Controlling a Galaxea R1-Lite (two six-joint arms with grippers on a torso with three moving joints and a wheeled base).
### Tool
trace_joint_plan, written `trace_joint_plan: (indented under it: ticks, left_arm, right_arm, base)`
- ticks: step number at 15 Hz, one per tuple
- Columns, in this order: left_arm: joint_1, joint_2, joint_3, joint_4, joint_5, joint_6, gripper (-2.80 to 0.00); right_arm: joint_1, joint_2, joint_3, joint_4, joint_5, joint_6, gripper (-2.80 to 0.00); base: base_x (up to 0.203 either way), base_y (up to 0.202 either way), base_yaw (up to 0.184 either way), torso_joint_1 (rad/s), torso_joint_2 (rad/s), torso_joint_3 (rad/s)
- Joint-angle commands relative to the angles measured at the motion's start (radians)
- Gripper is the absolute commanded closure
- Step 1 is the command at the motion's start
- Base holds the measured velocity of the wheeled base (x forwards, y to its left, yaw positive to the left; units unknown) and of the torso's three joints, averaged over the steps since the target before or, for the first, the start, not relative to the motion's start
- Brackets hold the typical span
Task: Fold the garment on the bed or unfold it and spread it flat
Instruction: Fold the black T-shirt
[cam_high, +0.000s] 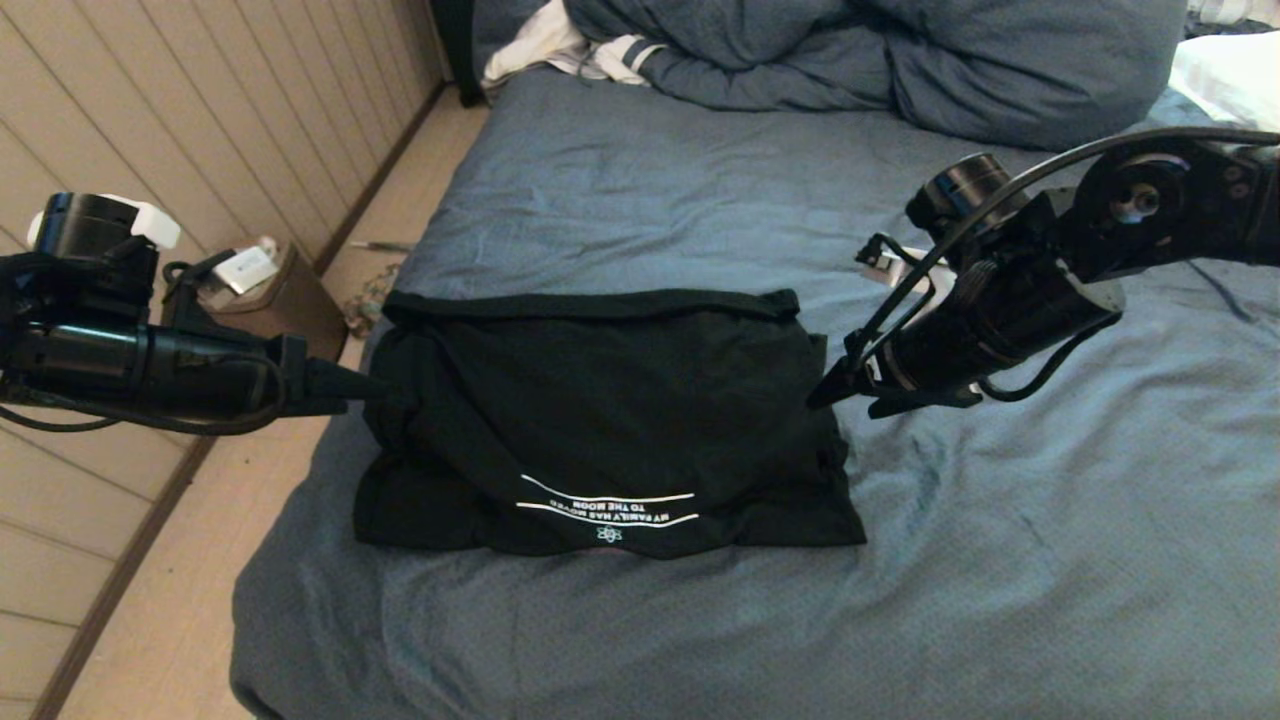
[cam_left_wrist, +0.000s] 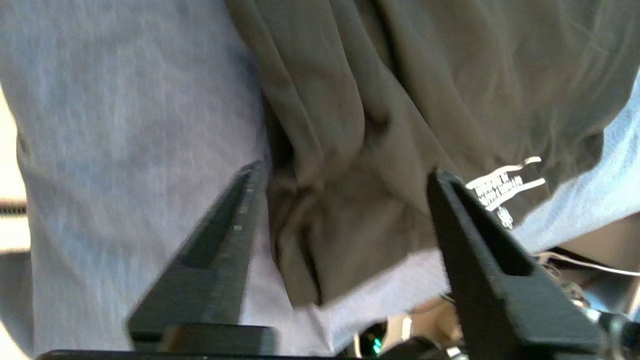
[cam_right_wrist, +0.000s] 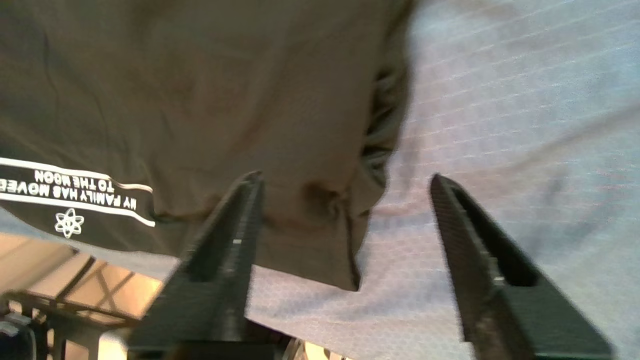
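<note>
The garment (cam_high: 600, 420), a black T-shirt, lies folded over on the slate-blue bed (cam_high: 1000, 560), with white lettering (cam_high: 607, 505) showing along its near edge. My left gripper (cam_high: 372, 388) hovers at the shirt's left side, open and empty; in the left wrist view the garment (cam_left_wrist: 390, 100) lies below the spread left gripper (cam_left_wrist: 345, 172). My right gripper (cam_high: 828, 390) hangs at the shirt's right edge, also open with nothing held. In the right wrist view the garment's corner (cam_right_wrist: 310, 240) lies on the sheet under the right gripper (cam_right_wrist: 345, 177).
A bulky blue duvet (cam_high: 880, 60) and white striped clothing (cam_high: 560, 50) are piled at the head of the bed. A brown box (cam_high: 270, 295) stands on the floor by the panelled wall (cam_high: 180, 120). The bed's left edge (cam_high: 300, 520) drops to the floor.
</note>
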Motion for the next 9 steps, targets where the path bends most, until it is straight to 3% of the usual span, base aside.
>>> trace_joint_plan:
  ticks: [1,8,9]
  left_arm:
    - [-0.003,0.017,0.026,-0.045,0.001,0.000,-2.80]
    - [0.020,0.022,0.049,-0.079,0.012,0.005,-2.80]
    - [0.021,0.029,0.050,-0.079,0.012,0.004,-2.80]
  right_arm:
    - [0.021,0.040,-0.001,0.001,0.000,0.002,-2.80]
    - [0.015,0.149,-0.012,-0.005,-0.007,-0.004,-2.80]
    - [0.017,0.165,-0.015,-0.008,-0.006,-0.003,0.00]
  base:
    - [0.000,0.000,0.000,0.000,0.00,0.000]
    - [0.000,0.000,0.000,0.000,0.00,0.000]
    - [0.000,0.000,0.000,0.000,0.00,0.000]
